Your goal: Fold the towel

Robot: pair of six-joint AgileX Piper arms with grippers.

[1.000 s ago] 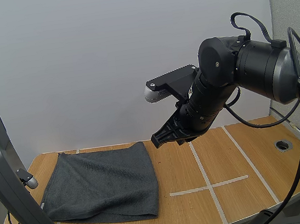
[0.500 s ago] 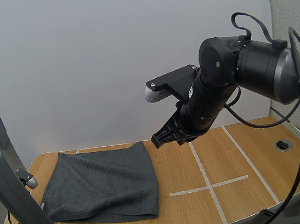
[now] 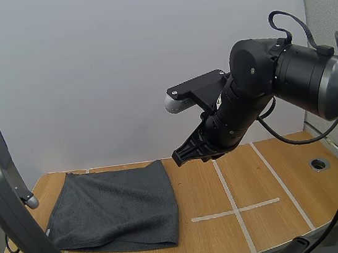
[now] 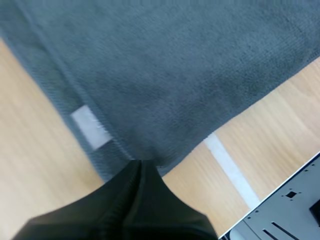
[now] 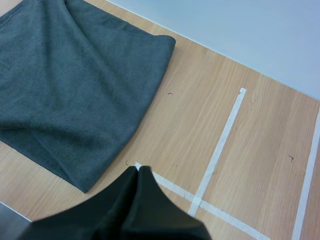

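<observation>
One towel (image 4: 165, 75) near left gripper (image 4: 139, 163)

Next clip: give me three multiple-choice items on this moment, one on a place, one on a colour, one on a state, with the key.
1. Where on the wooden table does the dark grey cloth towel lie?
A. on its left part
B. over the tape cross
C. on its right part

2. What colour are the tape lines on the table?
A. red
B. white
C. blue

3. How is the right gripper?
A. open
B. shut on the towel
C. shut on nothing

Key: 1 A, the towel lies left of the tape lines. 2 B, the strips are white against the wood. 3 C, its fingers lie together as one dark wedge, clear of the towel.
</observation>
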